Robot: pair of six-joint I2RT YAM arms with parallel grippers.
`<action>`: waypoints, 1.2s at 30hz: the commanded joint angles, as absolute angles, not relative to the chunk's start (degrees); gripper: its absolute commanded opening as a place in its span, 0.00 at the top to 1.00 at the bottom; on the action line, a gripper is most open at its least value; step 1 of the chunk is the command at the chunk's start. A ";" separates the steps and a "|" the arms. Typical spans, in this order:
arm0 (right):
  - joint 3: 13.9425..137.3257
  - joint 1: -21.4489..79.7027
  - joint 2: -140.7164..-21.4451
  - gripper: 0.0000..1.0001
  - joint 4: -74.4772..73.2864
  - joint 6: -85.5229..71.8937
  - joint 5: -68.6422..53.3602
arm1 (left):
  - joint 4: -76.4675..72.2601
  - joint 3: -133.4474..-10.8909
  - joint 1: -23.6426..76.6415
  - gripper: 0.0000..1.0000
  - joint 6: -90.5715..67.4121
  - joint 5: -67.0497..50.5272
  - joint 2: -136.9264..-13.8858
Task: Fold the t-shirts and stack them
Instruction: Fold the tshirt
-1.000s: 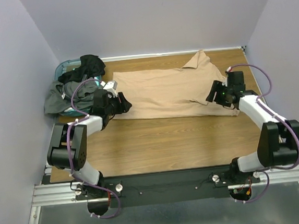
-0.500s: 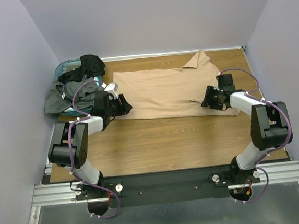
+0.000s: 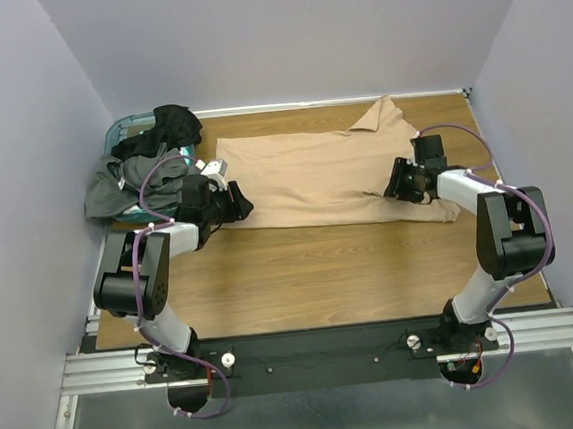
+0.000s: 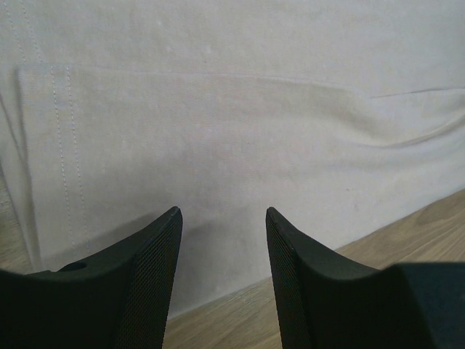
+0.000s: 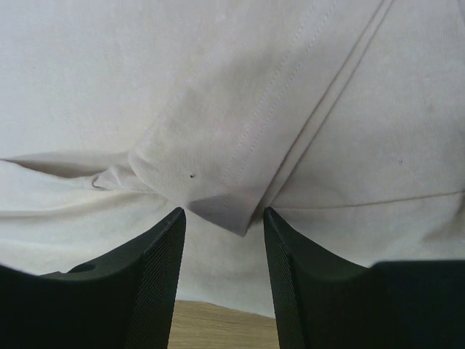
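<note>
The tan t-shirt [image 3: 313, 177] lies spread flat at the back of the table, collar to the right. My left gripper [image 3: 237, 203] sits low at its left hem corner. In the left wrist view that gripper [image 4: 221, 214] is open, with tan cloth [image 4: 232, 109] just past its tips. My right gripper [image 3: 396, 183] is at the shirt's right sleeve. Its jaws [image 5: 224, 212] stand open, and a folded sleeve corner [image 5: 218, 193] pokes in at the fingertips. Dark grey and black t-shirts [image 3: 147, 166] are heaped at the far left.
A teal basket [image 3: 118, 129] stands under the dark heap in the back left corner. Bare wooden table [image 3: 322, 272] stretches from the tan shirt to the near edge. Walls close in on both sides and behind.
My right arm has swung in and its gripper has moved left onto the sleeve, jaws narrowing. The left gripper has hardly moved.
</note>
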State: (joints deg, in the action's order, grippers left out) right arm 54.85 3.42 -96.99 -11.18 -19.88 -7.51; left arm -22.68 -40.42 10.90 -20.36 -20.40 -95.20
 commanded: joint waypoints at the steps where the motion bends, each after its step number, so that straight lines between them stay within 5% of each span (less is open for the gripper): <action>1: 57.39 3.78 -98.43 0.46 -9.84 -19.86 -6.07 | -23.64 -40.78 11.07 0.42 -19.34 -20.83 -95.80; 12: 57.57 4.22 -100.55 0.55 -9.93 -20.83 -6.15 | -23.29 -40.96 11.07 0.42 -19.07 -20.92 -95.80; 15: 57.74 4.22 -100.72 0.67 -9.93 -21.09 -6.24 | -23.20 -40.96 11.07 0.42 -19.07 -20.83 -95.80; 16: 57.92 4.22 -100.98 0.81 -10.02 -21.09 -6.41 | -23.20 -40.96 11.07 0.42 -19.07 -20.83 -95.80; 19: 58.79 4.39 -101.34 1.00 -10.02 -21.53 -6.59 | -23.12 -40.96 11.07 0.42 -19.07 -20.83 -95.80; 36: 75.67 7.82 -110.73 1.00 -12.30 -21.80 -7.47 | -22.85 -41.31 11.07 0.42 -19.07 -21.44 -96.68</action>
